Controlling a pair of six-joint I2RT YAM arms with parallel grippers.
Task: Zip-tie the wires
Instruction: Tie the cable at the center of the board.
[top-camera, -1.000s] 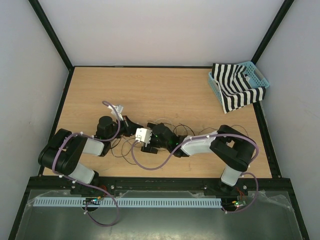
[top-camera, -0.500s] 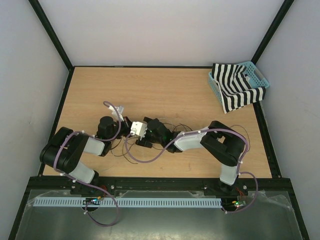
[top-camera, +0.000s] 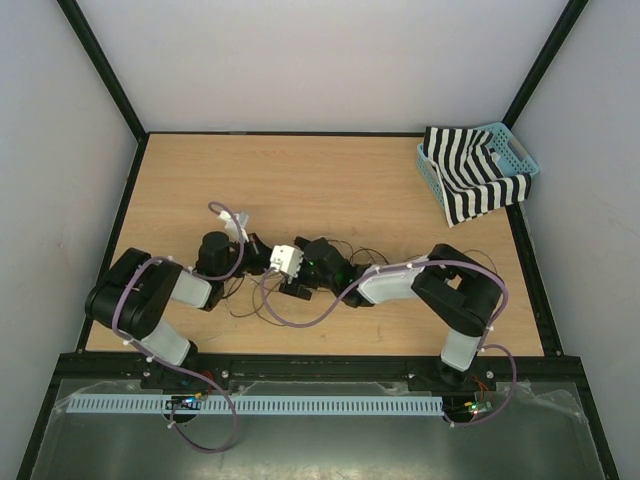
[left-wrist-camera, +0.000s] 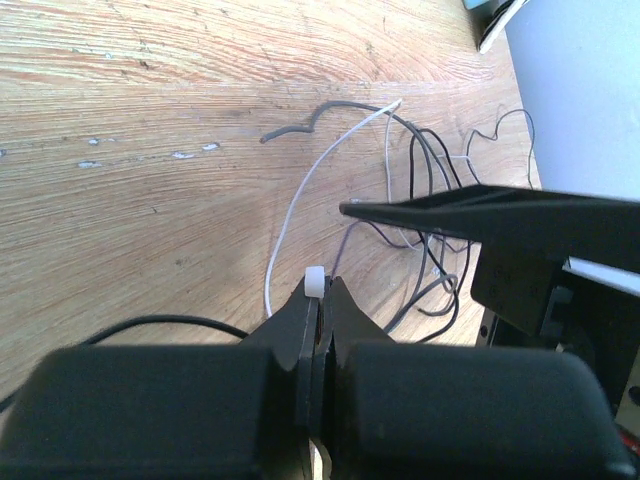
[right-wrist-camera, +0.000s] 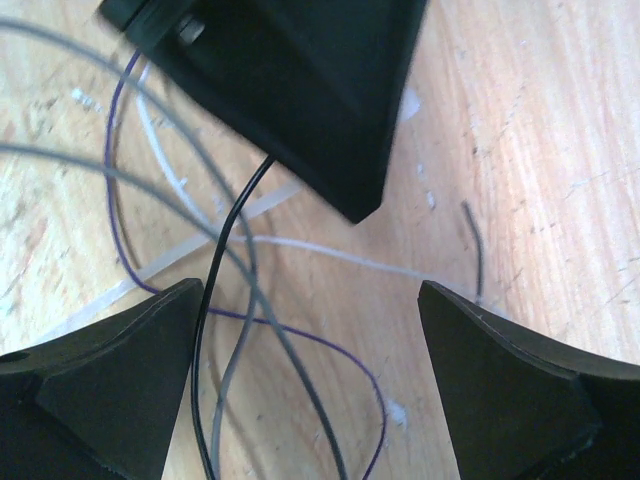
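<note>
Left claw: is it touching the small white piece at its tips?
Touching. The left wrist view shows the left claw shut, with the small white piece pinched between its fingertips and sticking out just past them.

Lab test cell here: plain white panel walls (top-camera: 330, 60) and black frame posts (top-camera: 103, 65) enclose a pale wooden tabletop (top-camera: 330, 180).

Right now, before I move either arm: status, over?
Left gripper shut on white zip tie. Right gripper open above wires, close to the left one. Basket in far corner, out of the way.
</note>
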